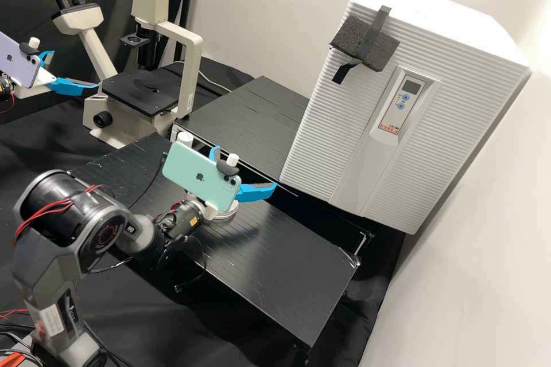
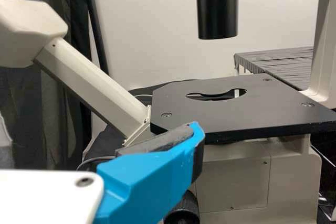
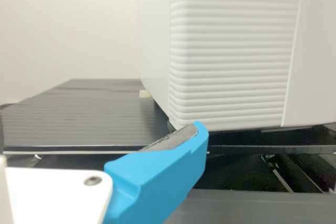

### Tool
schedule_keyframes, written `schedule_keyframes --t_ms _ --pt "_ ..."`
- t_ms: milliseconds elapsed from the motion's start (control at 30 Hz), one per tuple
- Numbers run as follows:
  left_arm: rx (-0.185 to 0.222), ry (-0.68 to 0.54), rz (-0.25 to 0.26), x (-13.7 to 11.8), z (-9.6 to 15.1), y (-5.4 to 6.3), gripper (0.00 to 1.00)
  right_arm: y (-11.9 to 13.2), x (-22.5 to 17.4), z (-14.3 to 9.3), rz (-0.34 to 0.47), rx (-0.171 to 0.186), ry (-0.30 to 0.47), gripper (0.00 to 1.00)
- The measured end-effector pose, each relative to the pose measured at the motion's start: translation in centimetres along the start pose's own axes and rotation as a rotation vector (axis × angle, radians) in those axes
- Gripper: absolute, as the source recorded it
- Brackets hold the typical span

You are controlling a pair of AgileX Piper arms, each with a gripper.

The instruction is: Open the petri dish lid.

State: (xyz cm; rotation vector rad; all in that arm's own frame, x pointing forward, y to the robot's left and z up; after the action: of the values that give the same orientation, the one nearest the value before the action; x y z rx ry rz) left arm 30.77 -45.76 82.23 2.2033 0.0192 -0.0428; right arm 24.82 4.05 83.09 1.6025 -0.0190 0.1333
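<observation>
Partly hidden behind the right gripper's phone and mount, a round, pale-rimmed dish [image 1: 227, 212] rests on the black bench in the high view; whether its lid is on cannot be told. My right gripper [image 1: 245, 168] is held above the bench near the dish, its blue fingers apart and nothing between them. In the right wrist view, one blue finger of my right gripper [image 3: 157, 174] points towards the white cabinet. My left gripper [image 1: 75, 70] hangs at the high view's left edge, open and empty. The left wrist view has a blue finger of my left gripper [image 2: 149, 177] before the microscope.
A microscope with a black stage [image 1: 140, 92] stands at the back left. The large white cabinet [image 1: 321, 149] is on the right, beside a raised black surface [image 1: 252, 120]. A white cylinder [image 1: 185, 137] stands behind the right gripper's phone. The black bench [image 1: 281, 258] extends to the front right.
</observation>
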Motion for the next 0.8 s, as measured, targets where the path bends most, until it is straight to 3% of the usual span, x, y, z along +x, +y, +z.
schedule_keyframes --t_ms 467,800 --pt "0.0 0.0 0.0 0.0 0.0 0.0 1.0 -1.3 -3.0 1.1 -0.049 -0.001 -0.037 1.0" --pt "0.0 0.0 0.0 0.0 0.0 0.0 1.0 -1.2 -3.7 1.1 -0.026 -0.002 -0.012 1.0"
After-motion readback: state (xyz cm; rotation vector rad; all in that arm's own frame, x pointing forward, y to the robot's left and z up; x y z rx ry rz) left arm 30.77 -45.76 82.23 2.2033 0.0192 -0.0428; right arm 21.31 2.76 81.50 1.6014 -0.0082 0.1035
